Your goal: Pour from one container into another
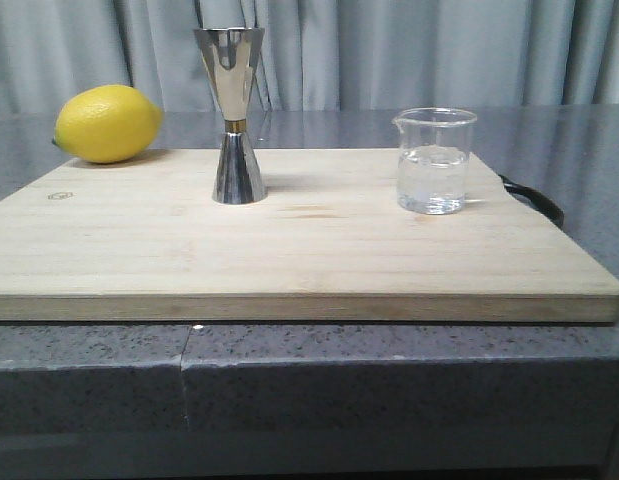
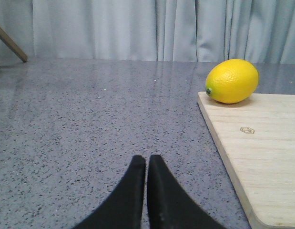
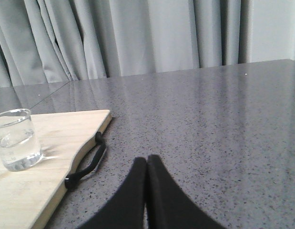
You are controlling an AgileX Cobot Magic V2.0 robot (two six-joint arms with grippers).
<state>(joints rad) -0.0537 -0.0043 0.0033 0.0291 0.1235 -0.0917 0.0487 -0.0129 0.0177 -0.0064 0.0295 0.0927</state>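
Observation:
A small clear glass beaker (image 1: 434, 160) with clear liquid stands upright on the right part of the wooden cutting board (image 1: 289, 250). The right wrist view also catches the beaker (image 3: 16, 139). A tall steel hourglass jigger (image 1: 236, 115) with a brass waist stands upright left of the board's middle. Neither gripper shows in the front view. My left gripper (image 2: 147, 160) is shut and empty over grey counter, off the board's left side. My right gripper (image 3: 147, 160) is shut and empty over the counter, off the board's right side.
A yellow lemon (image 1: 107, 123) lies at the board's far left corner; in the left wrist view the lemon (image 2: 232, 81) rests on the board's edge (image 2: 218, 133). A black strap handle (image 3: 87, 162) hangs off the board's right end. Grey curtain behind.

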